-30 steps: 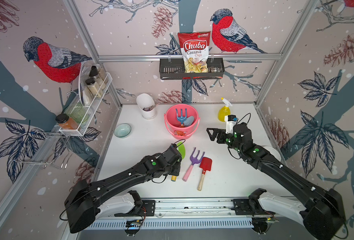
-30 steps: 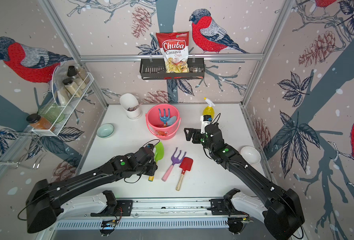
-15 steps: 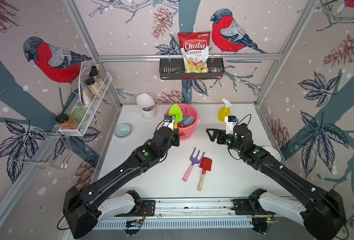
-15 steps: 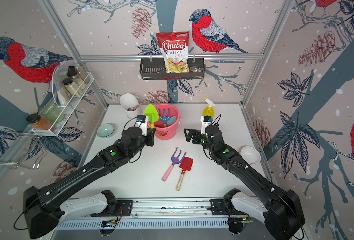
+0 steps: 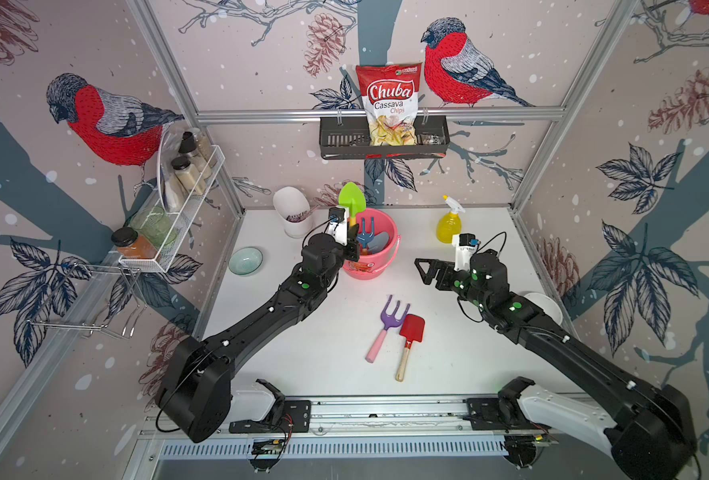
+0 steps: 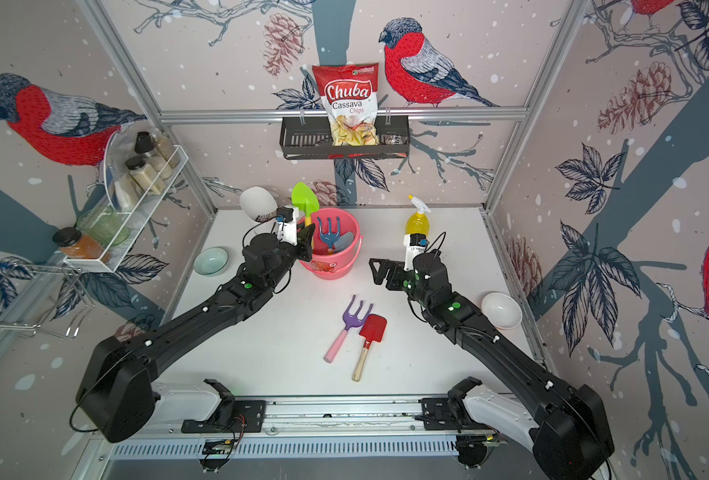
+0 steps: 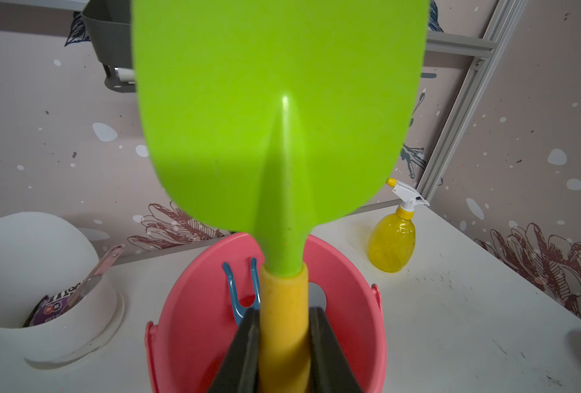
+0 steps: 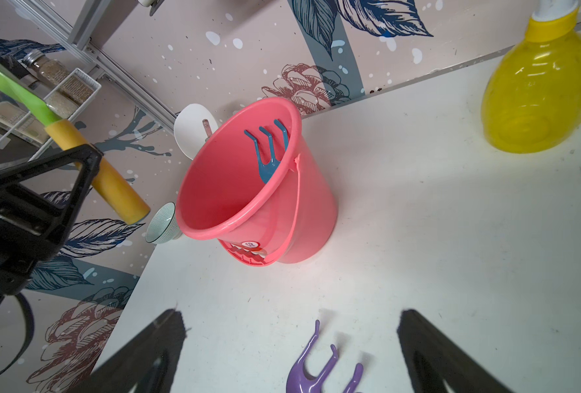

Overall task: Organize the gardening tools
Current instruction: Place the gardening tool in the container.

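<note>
Up from the near part of the bench (image 5: 448, 353) came the left arm, and with it the green spade (image 5: 352, 199). A second ago that spade was low, next to the purple fork (image 5: 390, 320). Now it stands blade up, at about 9 o'clock of the pink bucket (image 5: 379, 266), right by the rim. Its yellow handle is not inside yet. The left gripper (image 7: 284, 326) is clamped tight on that handle.

The right gripper (image 5: 423, 271) has not moved. It hangs at 3 o'clock of the bucket, jaws wide apart, holding nothing.

The blue fork (image 5: 365, 237) and the light-blue trowel (image 5: 379, 241) are already in the bucket. I think the spade goes in next. Then only the purple fork and the red shovel (image 5: 411, 328) are left, side by side at 6 o'clock of the bucket.
</note>
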Tool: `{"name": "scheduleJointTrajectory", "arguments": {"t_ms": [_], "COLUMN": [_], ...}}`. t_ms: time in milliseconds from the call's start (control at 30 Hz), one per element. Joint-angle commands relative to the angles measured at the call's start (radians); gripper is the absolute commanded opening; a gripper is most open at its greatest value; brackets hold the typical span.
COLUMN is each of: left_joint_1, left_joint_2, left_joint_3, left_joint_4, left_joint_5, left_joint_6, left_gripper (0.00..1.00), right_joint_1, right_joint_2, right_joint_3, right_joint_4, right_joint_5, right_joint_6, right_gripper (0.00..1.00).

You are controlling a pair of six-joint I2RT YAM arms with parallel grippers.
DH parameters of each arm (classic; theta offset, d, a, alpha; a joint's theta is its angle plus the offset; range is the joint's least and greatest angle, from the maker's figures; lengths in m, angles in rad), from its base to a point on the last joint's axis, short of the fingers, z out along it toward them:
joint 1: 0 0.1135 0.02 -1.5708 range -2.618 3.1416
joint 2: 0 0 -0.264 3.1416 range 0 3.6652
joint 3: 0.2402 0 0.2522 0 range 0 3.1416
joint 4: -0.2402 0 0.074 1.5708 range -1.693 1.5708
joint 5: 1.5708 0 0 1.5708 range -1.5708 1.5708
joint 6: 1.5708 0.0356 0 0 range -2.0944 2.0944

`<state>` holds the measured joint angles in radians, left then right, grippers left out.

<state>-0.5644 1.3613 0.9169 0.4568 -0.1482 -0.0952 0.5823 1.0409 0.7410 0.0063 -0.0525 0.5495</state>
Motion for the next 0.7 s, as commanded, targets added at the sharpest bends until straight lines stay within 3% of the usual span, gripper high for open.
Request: {"name": "scheduleJointTrajectory", "arguments": {"t_ms": [0,367,667], "left_joint_1": [0.012,0.035,0.035], "left_joint_2": [0.059,0.243,0.289], "left_joint_3": [0.024,-0.005,-0.022], "left_joint_4": [0.177,0.353,0.394], "left_joint_5": [0.062,0.095,0.091], "left_joint_6": [0.051,0.049,0.042], "left_gripper": [0.00,0.00,0.01], "right_joint_1": [0.002,0.002,0.001], "right_joint_2": [0.001,-0.008,0.000], "right_joint_3": [0.004,0.003,0.004], "right_joint_4": [0.040,0.024,0.023], "right_joint_5": [-0.004,0.002,0.006], "right_joint_6": [0.003,-0.002,-0.003], "right_gripper": [1.00,1.00,1.00]}}
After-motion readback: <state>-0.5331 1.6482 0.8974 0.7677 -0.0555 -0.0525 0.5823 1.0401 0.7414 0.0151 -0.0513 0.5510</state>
